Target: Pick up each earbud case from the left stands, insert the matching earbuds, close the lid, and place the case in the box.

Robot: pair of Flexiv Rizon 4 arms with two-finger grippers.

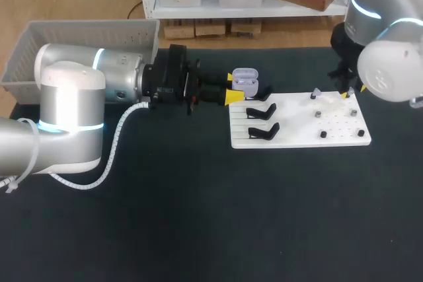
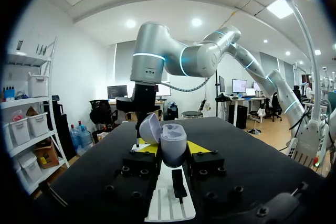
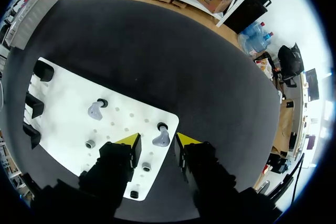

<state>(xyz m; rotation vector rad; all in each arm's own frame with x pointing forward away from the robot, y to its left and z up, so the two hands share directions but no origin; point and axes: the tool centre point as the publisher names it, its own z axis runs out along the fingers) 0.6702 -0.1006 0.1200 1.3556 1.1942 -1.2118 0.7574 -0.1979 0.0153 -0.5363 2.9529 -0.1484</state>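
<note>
Left claw (image 2: 173, 148): clamped on the case (image 2: 173, 139), one yellow tip against each side. The case is upright with its lid (image 2: 149, 128) swung open. It is held above the left end of the white board (image 1: 297, 133), just beside the rearmost of three black stands (image 1: 262, 111).

Right claw (image 3: 157, 141): fingers apart, nothing gripped. It hangs over the board's right end. An earbud (image 3: 160, 139) sits below the gap between the tips, beside a small peg (image 3: 162, 126). A second earbud (image 3: 95, 110) rests further along the board, well apart from the first.

The board lies on the dark table (image 1: 198, 216). The grey box (image 1: 86, 34) stands at the table's far left, behind the left arm.
</note>
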